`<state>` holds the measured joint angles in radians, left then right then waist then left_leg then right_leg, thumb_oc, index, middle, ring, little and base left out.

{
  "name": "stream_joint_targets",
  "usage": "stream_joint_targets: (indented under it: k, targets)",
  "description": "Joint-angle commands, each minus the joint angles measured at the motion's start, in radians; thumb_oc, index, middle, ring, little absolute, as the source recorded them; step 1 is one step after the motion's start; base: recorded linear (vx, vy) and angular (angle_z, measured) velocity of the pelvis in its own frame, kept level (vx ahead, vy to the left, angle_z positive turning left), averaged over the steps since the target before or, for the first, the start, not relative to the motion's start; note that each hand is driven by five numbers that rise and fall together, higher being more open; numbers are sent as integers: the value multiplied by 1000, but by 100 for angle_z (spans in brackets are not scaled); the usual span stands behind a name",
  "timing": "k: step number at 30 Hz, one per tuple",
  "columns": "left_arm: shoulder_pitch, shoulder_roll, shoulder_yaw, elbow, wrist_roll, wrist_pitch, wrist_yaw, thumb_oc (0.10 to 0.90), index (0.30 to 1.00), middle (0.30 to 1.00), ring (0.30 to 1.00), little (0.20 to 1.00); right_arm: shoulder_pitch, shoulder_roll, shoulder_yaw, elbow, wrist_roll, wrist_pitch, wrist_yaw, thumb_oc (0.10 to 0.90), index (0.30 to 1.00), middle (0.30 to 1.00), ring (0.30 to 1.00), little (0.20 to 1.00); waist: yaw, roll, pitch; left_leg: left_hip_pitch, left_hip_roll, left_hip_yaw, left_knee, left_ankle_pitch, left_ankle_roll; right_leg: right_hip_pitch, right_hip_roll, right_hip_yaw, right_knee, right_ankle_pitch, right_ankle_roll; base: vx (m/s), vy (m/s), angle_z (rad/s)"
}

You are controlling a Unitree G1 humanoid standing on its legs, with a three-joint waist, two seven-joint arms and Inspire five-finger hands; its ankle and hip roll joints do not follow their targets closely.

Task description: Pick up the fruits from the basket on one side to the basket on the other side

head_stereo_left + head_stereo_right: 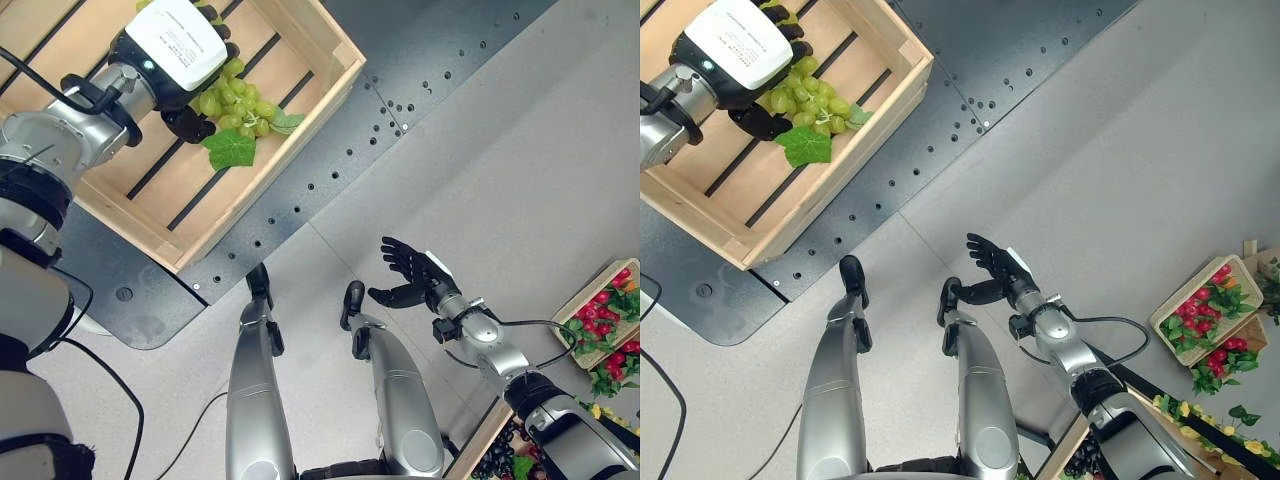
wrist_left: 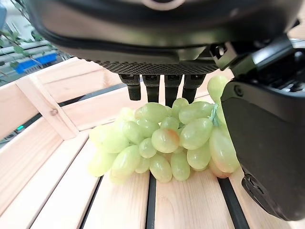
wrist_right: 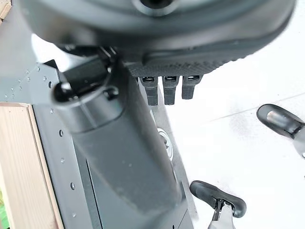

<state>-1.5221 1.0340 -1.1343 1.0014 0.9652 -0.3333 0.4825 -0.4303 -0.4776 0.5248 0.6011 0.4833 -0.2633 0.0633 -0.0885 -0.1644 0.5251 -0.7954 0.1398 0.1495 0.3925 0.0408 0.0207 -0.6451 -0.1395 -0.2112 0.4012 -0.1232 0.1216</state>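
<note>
My left hand (image 1: 190, 95) reaches into the wooden crate (image 1: 300, 45) and is open around a bunch of green grapes (image 1: 232, 105); in the left wrist view my fingers (image 2: 152, 86) stand open behind the bunch and my thumb (image 2: 267, 143) is beside it. The grapes touch the crate's slatted floor, with a green leaf (image 1: 232, 148) just beside them toward the near wall. The crate sits on a dark perforated table top above the grey floor (image 1: 500, 150). My right hand (image 1: 415, 275) hangs well apart from the crate, over the floor, fingers spread and holding nothing. Past it, at the far right, stands a box of red fruit (image 1: 605, 315) with leaves, and dark grapes (image 1: 500, 455) lie lower near my right arm.
</note>
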Motion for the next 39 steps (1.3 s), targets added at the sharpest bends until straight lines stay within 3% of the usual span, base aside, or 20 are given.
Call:
stream_joint_targets:
  k: [1, 2, 3, 4, 5, 6, 14, 23, 27, 29, 30, 32, 34, 35, 37, 39]
  targets:
    - [-31, -34, -57, 88, -2, -36, -23, 800, 900, 900, 900, 900, 2, -51, -43, -69, 51, -69, -40, 800, 900, 900, 900, 900, -26, -33, -5, -20, 12, 27, 155, -169, -49, 86, -22, 22, -186, 144, 16, 0, 0, 0]
    - [-30, -37, -60, 81, -8, -66, -34, 800, 900, 900, 900, 900, 2, -50, -46, -71, 47, -70, -40, 800, 900, 900, 900, 900, -26, -32, -5, -19, 10, 28, 151, -169, -49, 84, -22, 23, -187, 147, 16, 0, 0, 0]
    - [-23, -40, -66, 67, -26, -94, -39, 745, 818, 818, 818, 818, -1, -51, -47, -78, 45, -68, -47, 800, 900, 900, 900, 900, -26, -30, -5, -18, 7, 28, 144, -168, -47, 80, -22, 24, -188, 150, 16, 0, 0, 0]
    - [-22, -41, -69, 61, -30, -117, -35, 552, 528, 528, 528, 528, -2, -51, -48, -80, 45, -69, -51, 800, 900, 900, 900, 900, -27, -29, -5, -18, 5, 30, 143, -168, -46, 79, -22, 24, -188, 150, 16, 0, 0, 0]
    - [-23, -42, -70, 61, -30, -133, -35, 460, 389, 389, 389, 389, -3, -51, -48, -80, 46, -69, -53, 800, 900, 900, 900, 900, -27, -29, -5, -18, 5, 30, 142, -168, -45, 78, -22, 24, -187, 150, 15, 0, 0, 0]
    - [-31, -46, -82, 51, -48, -174, -48, 400, 300, 300, 300, 300, -7, -53, -49, -77, 50, -69, -55, 800, 900, 900, 900, 900, -26, -26, -5, -14, 4, 32, 139, -168, -45, 78, -21, 25, -186, 151, 14, 0, 0, 0]
    - [-31, -52, -99, 10, -11, -257, -31, 400, 300, 300, 300, 300, -5, -51, -64, -67, 49, -66, -59, 800, 900, 900, 900, 900, -21, -16, -5, 26, 2, 32, 128, -171, -43, 109, -25, 22, -187, 147, 13, -12, -49, 0]
    - [16, -44, -89, -11, 38, -332, -59, 400, 300, 300, 300, 300, 20, -61, -92, -58, 60, -45, -45, 800, 900, 900, 900, 900, -11, 9, -5, 138, 6, 30, 115, -177, -51, 220, -32, 23, -192, 125, 5, -3, -59, -5]
    - [58, -25, -60, -32, -38, -231, -69, 400, 300, 300, 300, 300, 33, -71, -105, -63, 65, -37, -40, 800, 900, 900, 900, 900, -4, 24, -5, 191, 10, 31, 107, -178, -57, 273, -39, 19, -192, 110, 3, 1, -56, -5]
    - [96, -9, -16, -43, -178, -144, -52, 400, 300, 300, 300, 300, 52, -77, -111, -75, 64, -35, -42, 800, 900, 900, 900, 900, 2, 33, -5, 226, 11, 35, 102, -180, -60, 301, -43, 19, -188, 100, 2, 9, -55, -9]
    - [143, 2, 61, -51, -369, -80, -15, 400, 300, 300, 300, 300, 78, -77, -120, -91, 61, -43, -45, 800, 900, 900, 900, 900, 9, 39, -5, 257, 6, 33, 89, -178, -61, 326, -46, 19, -190, 93, 1, 10, -81, -11]
    - [248, 11, 234, -57, -560, -36, 37, 400, 300, 300, 300, 300, 133, -61, -136, -114, 42, -65, -46, 800, 900, 900, 900, 900, 22, 45, -5, 307, 1, 30, 68, -174, -63, 374, -49, 16, -200, 84, 0, 4, -100, -5]
    - [344, 2, 389, -63, -689, -65, 68, 400, 300, 300, 300, 300, 169, -46, -141, -131, 26, -82, -57, 800, 900, 900, 900, 900, 30, 48, -11, 343, -4, 27, 52, -170, -66, 409, -51, 13, -209, 77, -2, 15, -92, 2]
    - [434, -13, 522, -84, -738, -76, 66, 400, 300, 300, 300, 300, 198, -34, -145, -150, 16, -85, -66, 800, 900, 900, 900, 900, 35, 51, -29, 369, -6, 27, 37, -168, -69, 433, -53, 12, -218, 71, -4, 48, -94, 3]
    - [547, -48, 696, -117, -851, -103, 50, 400, 300, 300, 300, 300, 229, -21, -148, -168, -6, -88, -73, 800, 900, 900, 900, 900, 38, 58, -58, 409, -9, 27, 16, -166, -75, 471, -57, 12, -230, 61, -7, 63, -78, 0]
    - [627, -93, 820, -153, -986, -120, 29, 400, 300, 300, 300, 300, 253, -13, -146, -194, -44, -102, -81, 800, 900, 900, 900, 900, 38, 67, -87, 451, -10, 33, -9, -163, -80, 509, -60, 10, -244, 52, -12, 62, -57, 2]
